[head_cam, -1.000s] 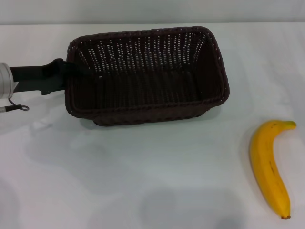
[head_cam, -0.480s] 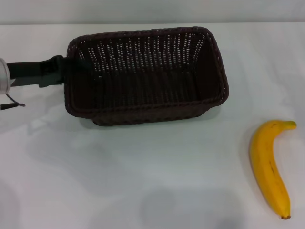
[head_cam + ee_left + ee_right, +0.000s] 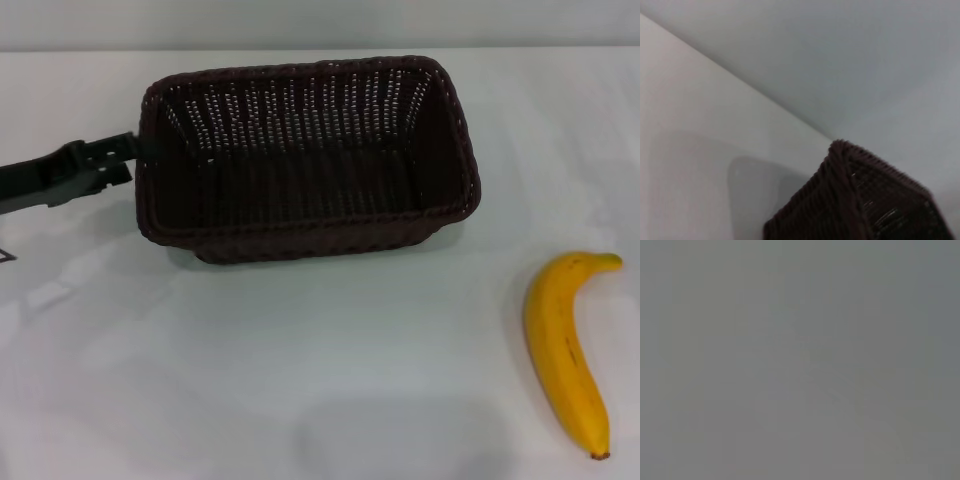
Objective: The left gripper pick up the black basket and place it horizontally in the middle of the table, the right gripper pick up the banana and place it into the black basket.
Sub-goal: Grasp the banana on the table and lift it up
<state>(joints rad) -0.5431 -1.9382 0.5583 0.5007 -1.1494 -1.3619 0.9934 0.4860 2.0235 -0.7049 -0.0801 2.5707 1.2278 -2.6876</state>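
Left gripper (image 3: 118, 157) sits just beside the black basket's (image 3: 310, 150) left end; its jaws are spread. Basket rests lengthwise mid-surface (image 3: 300, 350). Banana (image 3: 570, 345) lies at right, well apart.

We see a dark brown-black basket (image 3: 300, 160), woven wicker with rows of small light gaps through its sides. The banana (image 3: 567, 350) is yellow with a dark tip and a greenish stem end. The worktop (image 3: 300, 370) is plain white. The left gripper (image 3: 118, 155) is black.
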